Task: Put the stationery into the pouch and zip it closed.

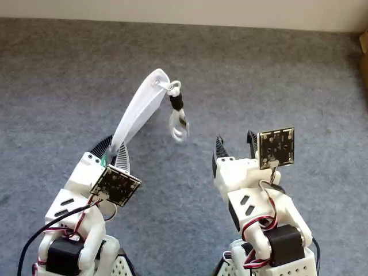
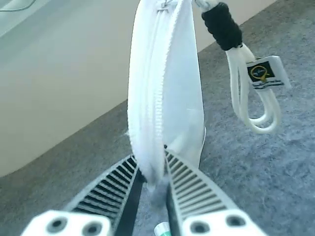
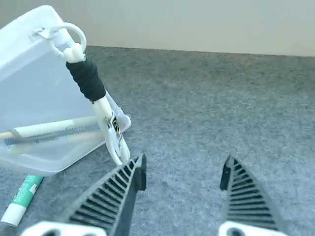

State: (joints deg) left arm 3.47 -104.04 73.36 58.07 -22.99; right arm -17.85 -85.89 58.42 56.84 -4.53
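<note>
My left gripper [image 1: 115, 150] [image 2: 153, 169] is shut on the lower edge of a white translucent pouch [image 1: 141, 106] [image 2: 165, 88], which it holds up off the carpet, zipper edge towards the left wrist camera. A white wrist strap with a black wrap [image 1: 177, 103] [image 2: 222, 25] [image 3: 86, 81] hangs from the pouch's top corner. In the right wrist view, pens [image 3: 49, 130] show through the pouch wall [image 3: 34, 83]. A green and white marker [image 3: 22, 199] [image 2: 161, 229] lies on the carpet under the pouch. My right gripper [image 1: 236, 141] [image 3: 182, 182] stands open to the right of the strap, holding nothing.
Grey carpet [image 1: 276, 75] covers the whole work area. A pale wall [image 1: 184, 10] runs along the far edge, and a brown object [image 1: 364, 54] sits at the far right edge.
</note>
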